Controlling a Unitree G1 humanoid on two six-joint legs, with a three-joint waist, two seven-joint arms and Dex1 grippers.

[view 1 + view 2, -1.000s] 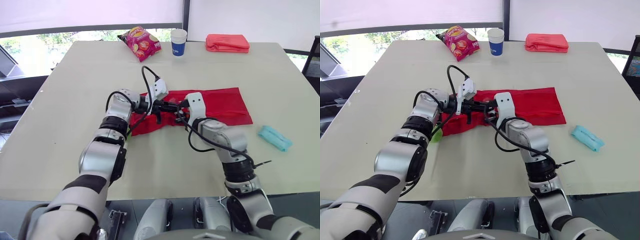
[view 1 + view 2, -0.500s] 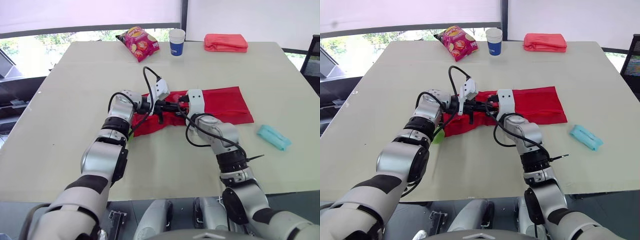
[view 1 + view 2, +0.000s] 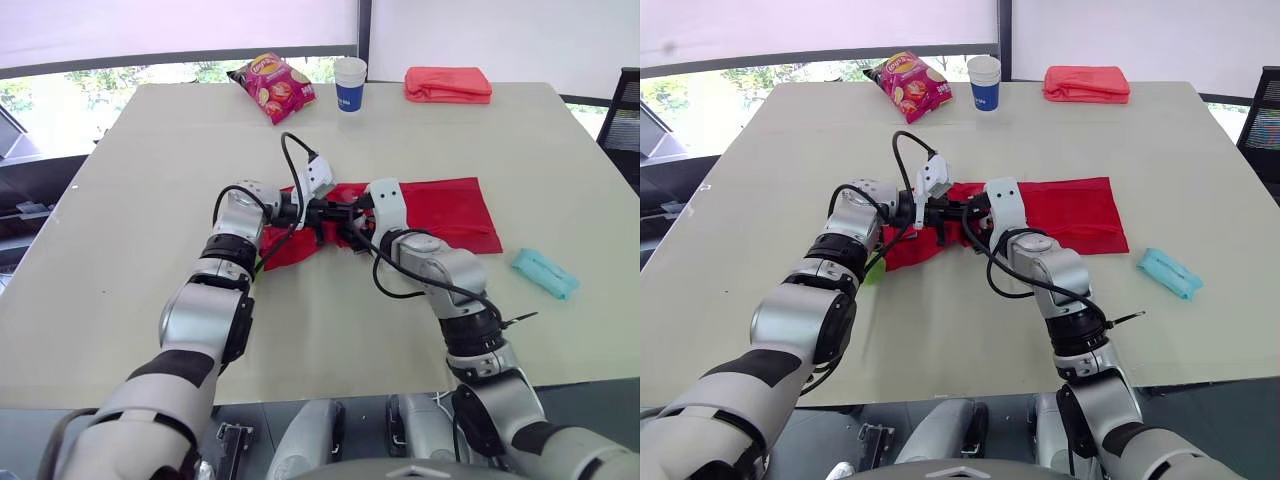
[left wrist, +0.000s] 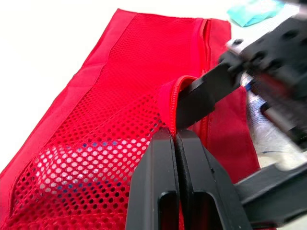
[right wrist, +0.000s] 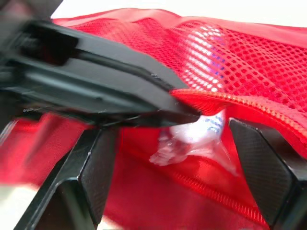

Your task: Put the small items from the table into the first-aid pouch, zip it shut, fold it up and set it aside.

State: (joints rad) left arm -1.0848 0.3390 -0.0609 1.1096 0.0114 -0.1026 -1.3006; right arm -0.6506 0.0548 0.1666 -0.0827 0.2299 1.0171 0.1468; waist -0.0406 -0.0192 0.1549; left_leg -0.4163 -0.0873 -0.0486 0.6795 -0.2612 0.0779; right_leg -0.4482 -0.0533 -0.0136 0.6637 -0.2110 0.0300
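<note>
While the left claw pinches the lip of the mid-table pouch, the right claw gapes around a clear packet just inside, so unpacking is under way; next, likely grip that packet and pull it out.

Bright daylight enters through the window beyond the far edge of the table, lighting its pale top evenly and leaving only soft, faint shadows. The blind above glows near white. In the right wrist view, a clear wrapper inside the red mesh pouch catches white glare.
</note>
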